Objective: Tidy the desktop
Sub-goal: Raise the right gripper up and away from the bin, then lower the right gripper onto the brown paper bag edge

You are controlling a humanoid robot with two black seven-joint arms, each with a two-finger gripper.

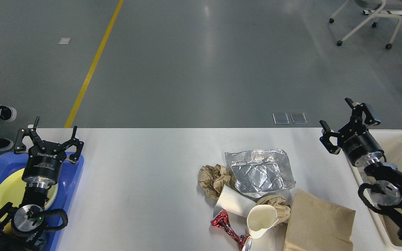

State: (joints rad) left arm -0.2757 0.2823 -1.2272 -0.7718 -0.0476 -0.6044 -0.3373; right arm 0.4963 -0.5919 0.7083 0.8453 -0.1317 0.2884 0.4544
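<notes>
The white-grey desktop (145,174) fills the lower half of the head view. On its right half lies a pile of litter: a crumpled silver foil sheet (258,170), two brown paper wads (213,177), a white paper cup (261,219) lying on its side, a white paper piece (234,202), a red foil wrapper (225,225) and a flat brown paper bag (318,225). My left gripper (45,134) is open and empty above the blue tray's far edge. My right gripper (347,113) is open and empty, raised over the desktop's far right corner by the cream bin.
A blue tray (72,181) with a yellow plate (9,190) stands at the desktop's left end under my left arm. A cream bin (401,146) stands off the right end. A person's shoes (2,113) show at far left. A wheeled chair (368,21) stands at the back right.
</notes>
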